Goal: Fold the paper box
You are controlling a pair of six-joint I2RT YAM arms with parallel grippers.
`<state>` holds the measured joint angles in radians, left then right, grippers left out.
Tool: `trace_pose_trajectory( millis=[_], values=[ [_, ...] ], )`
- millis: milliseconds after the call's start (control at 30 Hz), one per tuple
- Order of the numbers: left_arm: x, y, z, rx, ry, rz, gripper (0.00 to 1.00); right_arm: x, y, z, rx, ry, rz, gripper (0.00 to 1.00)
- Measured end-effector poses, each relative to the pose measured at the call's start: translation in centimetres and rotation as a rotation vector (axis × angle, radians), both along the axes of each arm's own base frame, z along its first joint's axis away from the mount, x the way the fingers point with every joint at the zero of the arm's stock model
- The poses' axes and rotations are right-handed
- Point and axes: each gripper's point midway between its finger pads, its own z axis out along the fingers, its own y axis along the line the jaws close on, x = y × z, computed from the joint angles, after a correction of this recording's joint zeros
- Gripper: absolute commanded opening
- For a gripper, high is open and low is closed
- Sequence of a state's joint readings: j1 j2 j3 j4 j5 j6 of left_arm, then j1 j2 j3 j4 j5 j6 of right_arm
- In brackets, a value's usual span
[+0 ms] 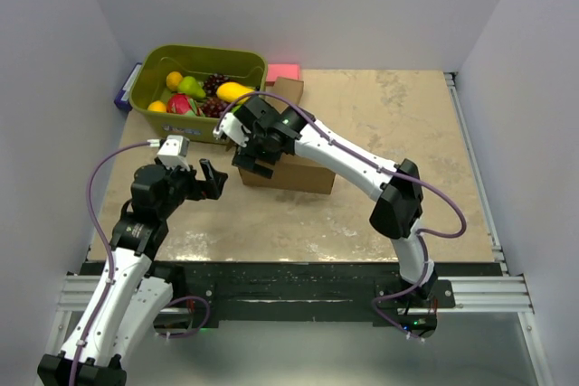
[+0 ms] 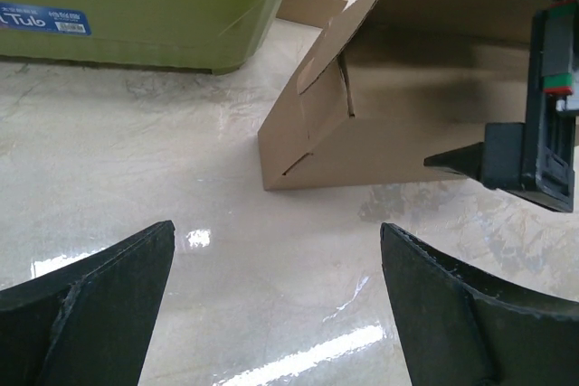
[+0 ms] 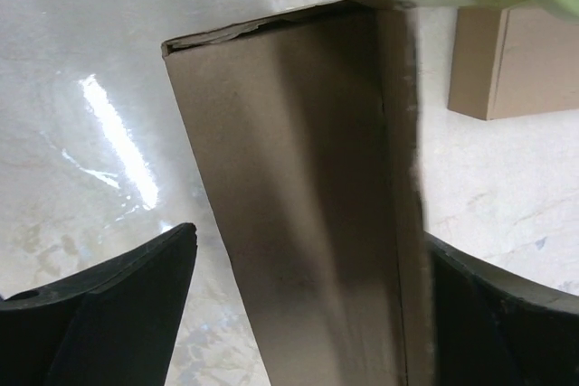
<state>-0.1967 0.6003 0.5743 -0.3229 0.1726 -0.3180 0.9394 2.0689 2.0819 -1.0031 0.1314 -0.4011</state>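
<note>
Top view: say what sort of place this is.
Probably a robot lab cell: a left arm and right arm bolted at a table edge, plain white walls around it, a green tub of fruit as props.

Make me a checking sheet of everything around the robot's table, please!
Surface: beige marbled table, shiny, no spills seen.
Job's things: paper box, partly folded with panels raised, mid-table.
Clutter: green tub holding fruit; small cardboard box and pink block beside the tub.
Grippers: left gripper open, raised well over the table, facing the paper box; right gripper open, a finger on either side of the paper box.
Cables: purple cables loop along both arms; no snag seen.
Surroundings: white walls on three sides; metal rail along the right edge.
</note>
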Motion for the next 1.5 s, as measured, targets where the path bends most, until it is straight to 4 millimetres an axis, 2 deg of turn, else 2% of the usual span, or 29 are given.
trace_pose_trajectory(
  millis=[267,467,633,800,900,1067,1200,1333,1400,1500],
  values=[
    [0.1,0.0,-0.1,0.002,0.005,0.001,1.00,2.1,-0.1,0.6,0.013,-0.069,-0.038,0.99],
    [0.0,-0.1,-0.2,-0.001,0.007,-0.007,1.00,3.6,0.3,2.6,0.074,-0.148,-0.065,0.99],
    [0.1,-0.3,-0.1,-0.004,0.007,-0.016,1.00,3.1,-0.3,7.5,0.201,-0.234,-0.068,0.99],
    [0.1,-0.6,-0.1,-0.006,0.003,-0.033,0.99,1.7,-1.2,14.2,0.398,-0.327,-0.073,0.99],
    [0.3,-0.6,-0.1,0.004,-0.004,-0.039,0.98,0.5,-2.7,16.3,0.497,-0.358,-0.119,0.99],
    [1.3,-0.7,0.3,0.021,-0.034,-0.046,0.98,-1.7,-7.3,16.2,0.596,-0.351,-0.280,0.98],
    [3.2,-1.0,1.5,0.031,-0.043,-0.047,0.96,-1.6,-12.2,15.0,0.668,-0.331,-0.464,0.93],
    [6.4,-1.5,4.1,0.059,-0.083,-0.060,0.95,-0.7,-17.3,11.9,0.699,-0.300,-0.655,0.93],
    [7.6,-1.7,5.1,0.081,-0.114,-0.075,0.95,-1.0,-18.6,10.2,0.701,-0.280,-0.702,0.94],
    [8.3,-1.9,5.1,0.113,-0.134,-0.102,0.94,-2.1,-19.5,8.3,0.705,-0.249,-0.733,0.93]
  ],
)
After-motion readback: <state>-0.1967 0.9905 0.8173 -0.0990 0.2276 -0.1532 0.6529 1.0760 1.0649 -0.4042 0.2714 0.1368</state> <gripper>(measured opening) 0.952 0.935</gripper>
